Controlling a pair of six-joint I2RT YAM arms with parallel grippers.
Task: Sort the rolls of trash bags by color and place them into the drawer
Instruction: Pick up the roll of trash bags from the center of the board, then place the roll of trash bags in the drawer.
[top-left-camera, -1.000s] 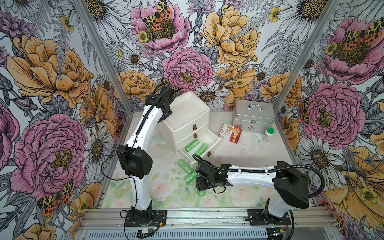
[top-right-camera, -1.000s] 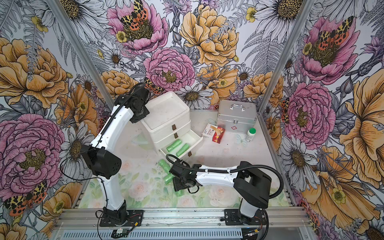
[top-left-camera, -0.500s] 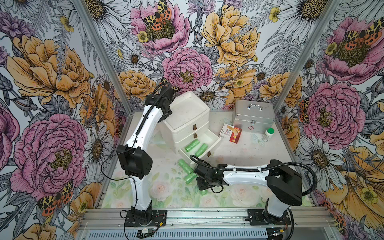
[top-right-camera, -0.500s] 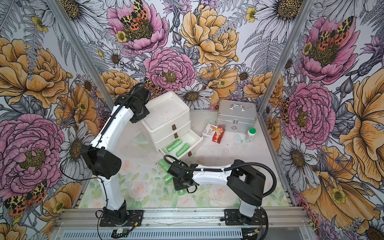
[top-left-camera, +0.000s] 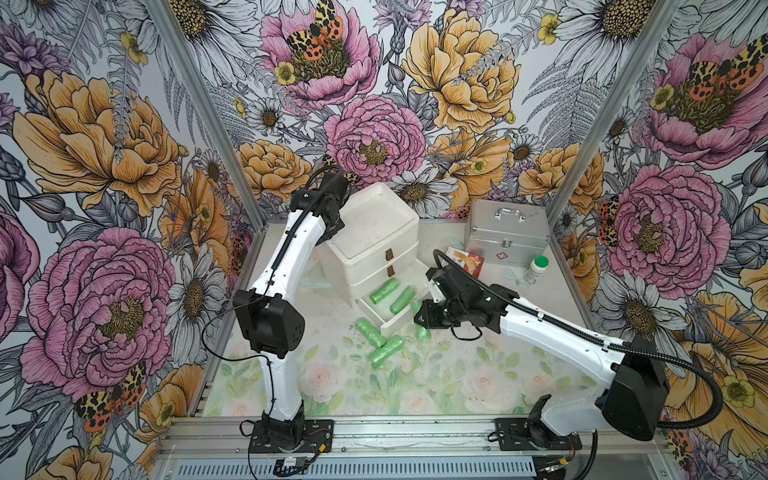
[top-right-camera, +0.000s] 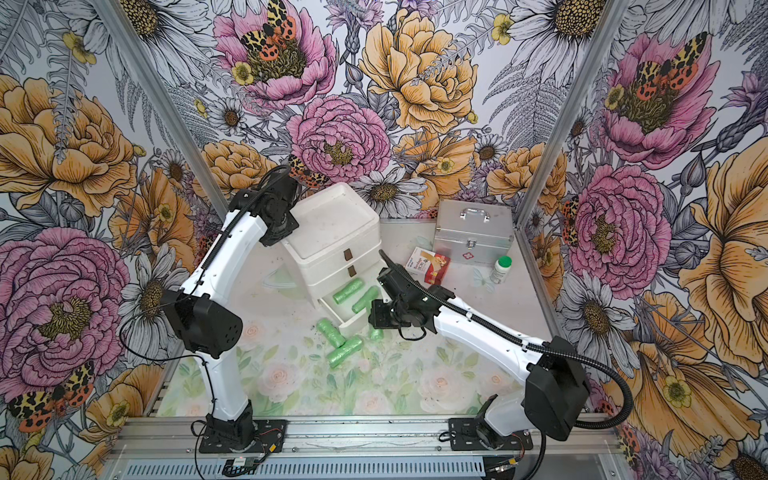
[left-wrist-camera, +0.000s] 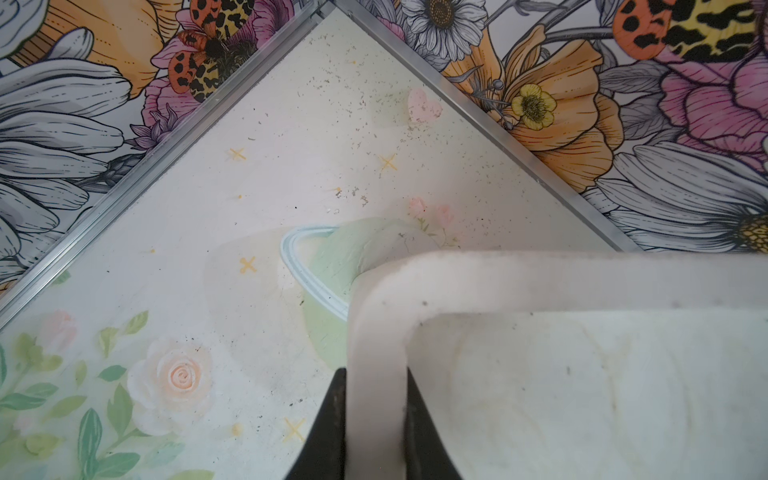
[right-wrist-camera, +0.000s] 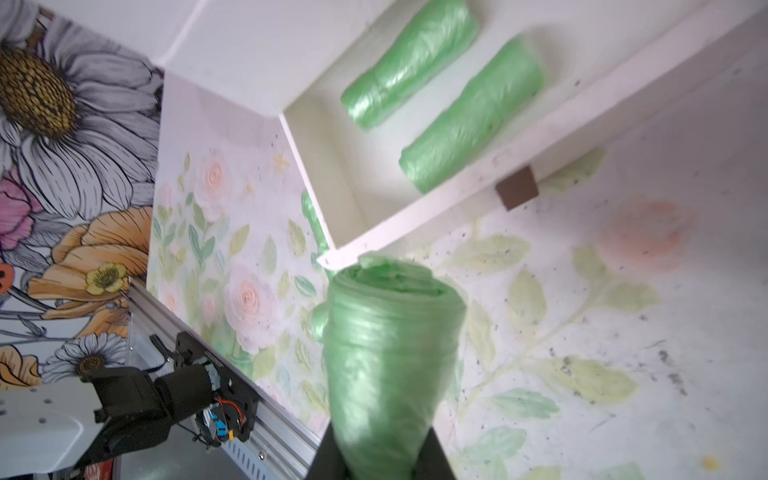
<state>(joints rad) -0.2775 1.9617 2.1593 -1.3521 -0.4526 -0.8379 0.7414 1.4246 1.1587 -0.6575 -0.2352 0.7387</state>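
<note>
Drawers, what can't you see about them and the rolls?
- Upper drawers: shut in both top views, insides hidden.
- Held roll: blurred in right wrist view, bottom cut off by the edge.
- Same roll: partly under right gripper in both top views.
- Box print: too small.

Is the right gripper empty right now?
No: the right wrist view shows the right gripper shut on a green roll, with a black finger on either side of it.
</note>
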